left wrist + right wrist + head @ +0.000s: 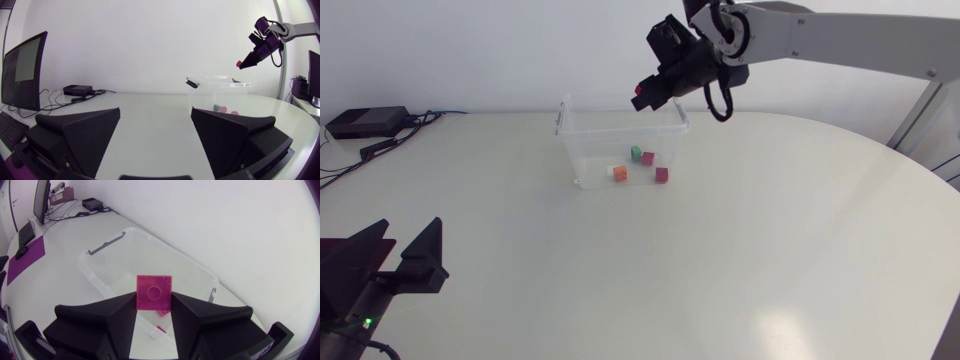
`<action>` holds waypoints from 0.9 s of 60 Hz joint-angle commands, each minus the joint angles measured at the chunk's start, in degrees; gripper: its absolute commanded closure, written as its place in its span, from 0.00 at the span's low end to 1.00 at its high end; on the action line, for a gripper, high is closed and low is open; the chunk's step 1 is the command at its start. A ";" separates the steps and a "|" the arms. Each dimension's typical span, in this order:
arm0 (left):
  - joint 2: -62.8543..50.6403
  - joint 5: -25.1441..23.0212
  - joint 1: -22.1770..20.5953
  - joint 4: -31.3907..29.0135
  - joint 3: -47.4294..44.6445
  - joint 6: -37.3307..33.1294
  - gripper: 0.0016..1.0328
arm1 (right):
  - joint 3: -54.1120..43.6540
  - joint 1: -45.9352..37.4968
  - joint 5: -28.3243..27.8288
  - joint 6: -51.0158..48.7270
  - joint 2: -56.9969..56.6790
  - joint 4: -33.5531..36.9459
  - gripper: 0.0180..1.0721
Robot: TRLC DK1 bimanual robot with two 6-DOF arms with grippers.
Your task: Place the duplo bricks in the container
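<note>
The right gripper hangs above the far rim of the clear container, its two fingers pressed on opposite sides of a pink brick. The brick is held in the air over the open top, touching nothing else.

Five bricks lie on the container floor: green and pink-red close together toward the far side, white, orange and dark red nearer. A grey handle sits on a short end of the rim.

The container stands at the far middle of the white table, and nothing lies between gripper and opening. A black box with cables sits at the far left corner, well apart from the container.

The left gripper is low at the near left edge, fingers spread wide with nothing between them, pointing toward the container from a distance.

Bare tabletop runs broad to the right of the container and on its near side, out to the table's curved right edge; the strip between the container and the far edge is narrow.
</note>
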State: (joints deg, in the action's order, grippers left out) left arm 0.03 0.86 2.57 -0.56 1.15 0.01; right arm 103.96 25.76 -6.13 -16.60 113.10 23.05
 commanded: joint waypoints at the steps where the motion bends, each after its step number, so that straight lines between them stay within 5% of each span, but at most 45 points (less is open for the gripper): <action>1: 0.58 -0.25 -0.20 -0.06 -1.06 0.69 0.04 | 1.95 -0.27 0.59 2.19 2.74 -2.83 0.72; 19: 0.58 -0.25 -0.20 -0.06 -1.06 0.78 0.04 | 5.90 -0.27 3.93 2.80 10.65 -8.11 0.66; 22: 0.58 -0.25 -0.20 -0.06 -1.06 0.69 0.04 | 8.36 -0.27 4.02 2.80 12.94 -5.38 0.47; 24: 0.58 -0.25 -0.20 -0.06 -1.06 0.69 0.04 | 9.59 -0.27 4.46 2.89 13.99 -3.80 0.18; 26: 0.58 -0.25 -0.20 -0.06 -1.06 0.69 0.04 | 9.15 -0.27 4.46 2.89 13.90 -3.80 0.04; 54: 0.58 -0.25 -0.20 -0.06 -1.06 0.78 0.04 | -13.17 -6.25 9.29 5.44 -11.67 -12.24 0.04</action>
State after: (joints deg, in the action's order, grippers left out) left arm 0.03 0.86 2.57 -0.56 1.15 0.01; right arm 96.31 21.08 1.39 -12.80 106.28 12.38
